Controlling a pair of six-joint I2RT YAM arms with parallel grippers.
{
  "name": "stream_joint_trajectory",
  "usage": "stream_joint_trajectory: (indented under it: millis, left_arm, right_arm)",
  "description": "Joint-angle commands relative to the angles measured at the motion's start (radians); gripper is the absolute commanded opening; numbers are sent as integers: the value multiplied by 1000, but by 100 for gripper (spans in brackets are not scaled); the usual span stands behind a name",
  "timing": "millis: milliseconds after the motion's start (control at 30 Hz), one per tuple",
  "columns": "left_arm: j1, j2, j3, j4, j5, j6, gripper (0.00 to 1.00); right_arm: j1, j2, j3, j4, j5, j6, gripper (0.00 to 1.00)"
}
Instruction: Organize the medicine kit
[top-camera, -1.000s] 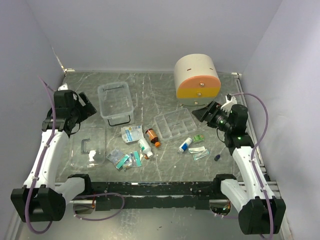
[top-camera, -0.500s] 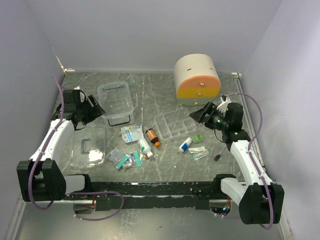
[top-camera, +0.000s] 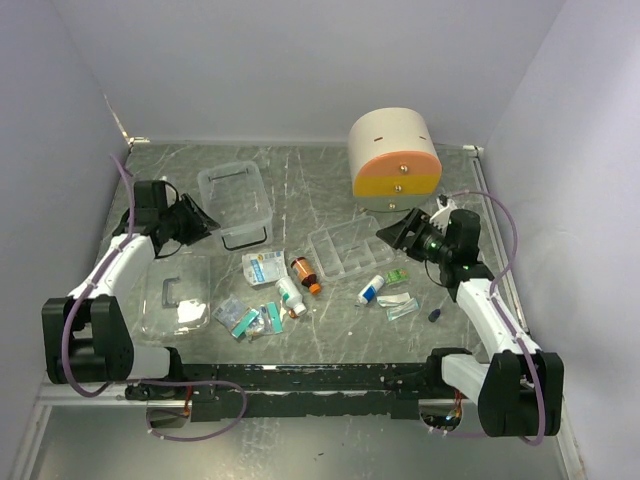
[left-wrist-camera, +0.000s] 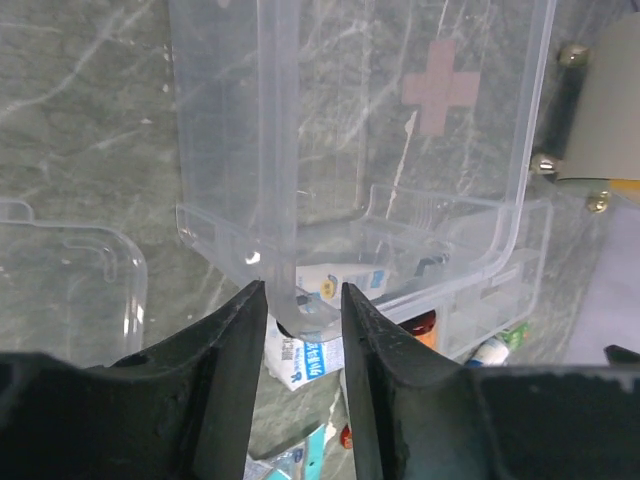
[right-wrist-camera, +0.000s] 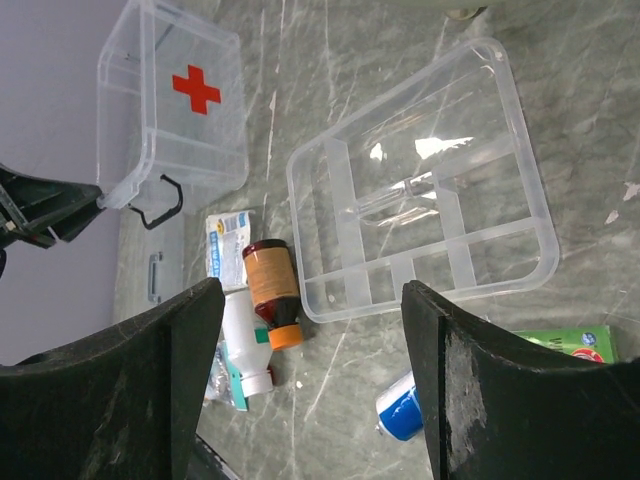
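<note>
The clear medicine box (top-camera: 235, 203) with a red cross (right-wrist-camera: 196, 88) stands open at the back left. My left gripper (top-camera: 196, 222) is at its near left corner. In the left wrist view its jaws (left-wrist-camera: 303, 292) are narrowed onto that corner's wall (left-wrist-camera: 285, 250), with plastic filling the gap. The box's flat lid (top-camera: 178, 295) lies in front. A clear divider tray (top-camera: 330, 240) sits mid-table. My right gripper (top-camera: 393, 229) hovers open by the tray's right end, holding nothing (right-wrist-camera: 312, 292). Loose items: brown bottle (top-camera: 304, 273), white bottle (top-camera: 290, 296), packet (top-camera: 262, 267), blue-white tube (top-camera: 370, 290), green box (top-camera: 399, 276).
A beige and orange rounded cabinet (top-camera: 393, 160) stands at the back right. Sachets (top-camera: 245, 318) lie near the front edge, another flat pack (top-camera: 402, 308) by the tube, and a small dark item (top-camera: 435, 315) near the right arm. Walls close in on both sides.
My left gripper has swung right to the box's corner and its jaws have narrowed onto it. The right gripper has edged left toward the tray, still open.
</note>
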Motion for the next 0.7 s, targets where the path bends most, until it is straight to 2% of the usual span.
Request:
stream_joint_trajectory:
  millis: [0,167,400,667]
  left_arm:
    - [-10,-40,-61,132,40,-151,44]
    - [-48,-70,-95,158,-70,-274,39]
    - [-205,-67,-116,239,-160,-456,28]
    - [-335,-49,-119,253,-317,-613,30]
  right_arm:
    - [1,-2,-21,72,-27,7,72]
    - [11,-19,-15,48,21,-15,72]
    - [36,-10,-9,13,68,-26,70]
    - [80,25,-6,14,108,-16,68]
